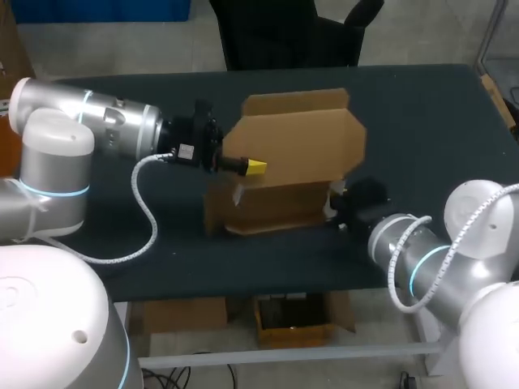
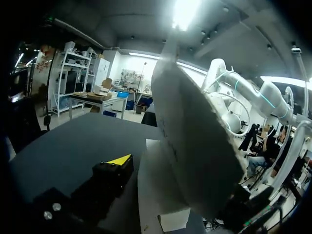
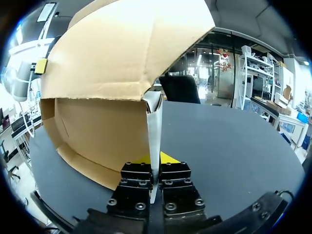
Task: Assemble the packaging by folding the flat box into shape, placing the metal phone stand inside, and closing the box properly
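Mid-frame, the box (image 1: 292, 162) stands half-folded and open; right gripper (image 3: 155, 159) clamps it, left gripper (image 1: 255, 167) open, gripping nothing; no stand in sight.

Head cam overhead, wrist cams near box (image 1: 296, 150)

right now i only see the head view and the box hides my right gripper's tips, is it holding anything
observer: yes. in the right wrist view the right gripper is shut on a thin upright wall of the box, clamped from both sides.
operator: stand in there yet
observer: none shows. the part of the box's inside that faces the right wrist camera holds nothing.
operator: and the left gripper
observer: the left wrist view has the left gripper low beside the big flap, which rises tilted above it. it is open and grips nothing.
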`<control>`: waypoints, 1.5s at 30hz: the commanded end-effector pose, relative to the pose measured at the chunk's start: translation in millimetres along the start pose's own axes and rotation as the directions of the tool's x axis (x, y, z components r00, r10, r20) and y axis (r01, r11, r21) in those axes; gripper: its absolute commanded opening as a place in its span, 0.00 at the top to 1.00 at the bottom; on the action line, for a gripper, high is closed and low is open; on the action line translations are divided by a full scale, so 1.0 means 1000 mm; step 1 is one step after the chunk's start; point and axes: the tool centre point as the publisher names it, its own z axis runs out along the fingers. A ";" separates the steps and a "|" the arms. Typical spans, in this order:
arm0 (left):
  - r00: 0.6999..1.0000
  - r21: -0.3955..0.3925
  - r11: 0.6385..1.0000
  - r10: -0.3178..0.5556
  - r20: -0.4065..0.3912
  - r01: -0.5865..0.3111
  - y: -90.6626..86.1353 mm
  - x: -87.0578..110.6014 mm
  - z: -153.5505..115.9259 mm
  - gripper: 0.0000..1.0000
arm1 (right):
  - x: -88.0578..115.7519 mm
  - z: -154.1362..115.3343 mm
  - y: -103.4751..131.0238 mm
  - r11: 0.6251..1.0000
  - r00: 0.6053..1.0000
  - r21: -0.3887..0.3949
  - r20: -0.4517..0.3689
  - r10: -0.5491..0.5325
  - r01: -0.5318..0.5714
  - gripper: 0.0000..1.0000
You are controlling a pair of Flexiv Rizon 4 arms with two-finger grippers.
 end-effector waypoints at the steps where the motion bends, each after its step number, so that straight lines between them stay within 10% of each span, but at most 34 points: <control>1: 1.000 -0.028 1.000 0.009 0.029 -0.008 -0.008 0.011 -0.006 0.00 | -0.017 -0.009 0.009 1.000 0.998 0.019 -0.063 0.008 -0.007 1.00; 22: 0.987 -0.119 0.987 0.124 0.101 -0.111 -0.012 0.019 -0.020 0.00 | -0.057 -0.014 0.026 0.998 0.972 0.060 -0.235 0.021 -0.007 1.00; 45: 0.975 -0.191 0.967 0.193 0.114 -0.169 0.003 0.016 -0.061 0.00 | -0.082 -0.011 0.045 0.964 0.858 0.265 -0.502 0.109 0.033 1.00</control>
